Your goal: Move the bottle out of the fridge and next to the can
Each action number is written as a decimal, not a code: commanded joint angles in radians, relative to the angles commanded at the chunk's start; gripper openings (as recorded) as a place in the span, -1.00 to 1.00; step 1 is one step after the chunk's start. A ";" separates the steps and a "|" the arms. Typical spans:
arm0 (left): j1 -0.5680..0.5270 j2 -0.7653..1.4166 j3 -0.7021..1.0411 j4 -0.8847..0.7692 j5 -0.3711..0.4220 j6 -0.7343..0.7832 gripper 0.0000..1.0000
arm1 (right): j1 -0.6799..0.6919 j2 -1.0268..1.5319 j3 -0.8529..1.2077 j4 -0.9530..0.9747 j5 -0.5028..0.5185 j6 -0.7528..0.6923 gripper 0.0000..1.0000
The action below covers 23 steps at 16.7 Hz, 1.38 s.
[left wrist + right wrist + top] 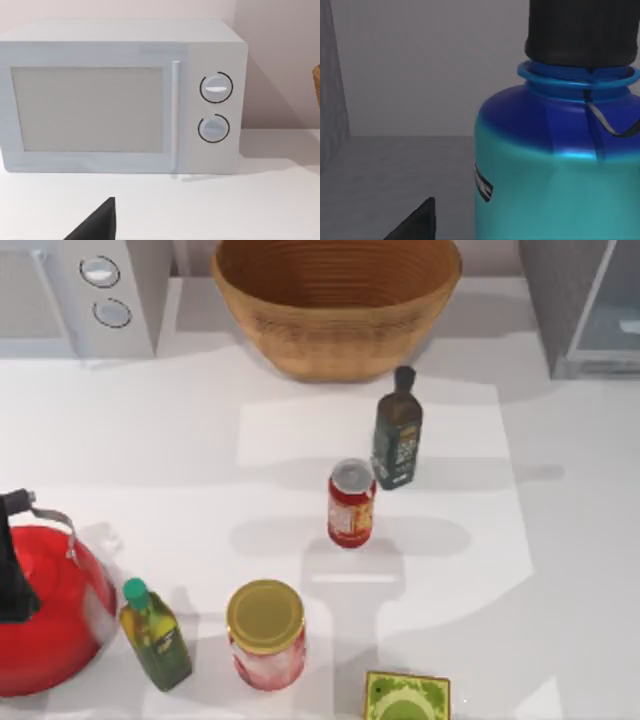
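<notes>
A white table (200,440) carries everything. A white microwave (85,295) sits at its far left corner, a wicker basket (335,305) at the far middle, the grey fridge (590,305) far right. Mid-table stands the red can (351,504), a dark green glass bottle (397,430) just beside it. Along the near edge: a red kettle (45,610), a green-capped oil bottle (155,634), a yellow-lidded jar (266,634) and a green box (406,698) (partly cut off).

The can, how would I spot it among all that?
Find the big woven basket at the table's back. In front of it stands a dark green bottle, and the can is just beside that: small, red, silver-topped, unlike the yellow-lidded jar nearer the front.
</notes>
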 joint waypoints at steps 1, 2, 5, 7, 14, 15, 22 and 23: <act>0.000 0.000 0.000 0.000 0.000 0.000 1.00 | 0.003 0.019 0.038 -0.019 0.003 0.000 1.00; 0.000 0.000 0.000 0.000 0.000 0.000 1.00 | 0.006 0.037 0.077 -0.039 0.006 0.000 1.00; 0.000 0.000 0.000 0.000 0.000 0.000 1.00 | 0.014 0.084 0.177 -0.091 0.015 -0.001 1.00; 0.000 0.000 0.000 0.000 0.000 0.000 1.00 | 0.017 0.097 0.204 -0.107 0.017 -0.001 1.00; 0.000 0.000 0.000 0.000 0.000 0.000 1.00 | 0.017 0.097 0.205 -0.107 0.017 -0.001 0.40; 0.000 0.000 0.000 0.000 0.000 0.000 1.00 | 0.017 0.097 0.205 -0.107 0.017 -0.001 0.25; 0.000 0.000 0.000 0.000 0.000 0.000 1.00 | 0.017 0.097 0.205 -0.107 0.017 -0.001 -0.81; 0.000 0.000 0.000 0.000 0.000 0.000 1.00 | 0.017 0.097 0.205 -0.107 0.017 -0.001 -0.96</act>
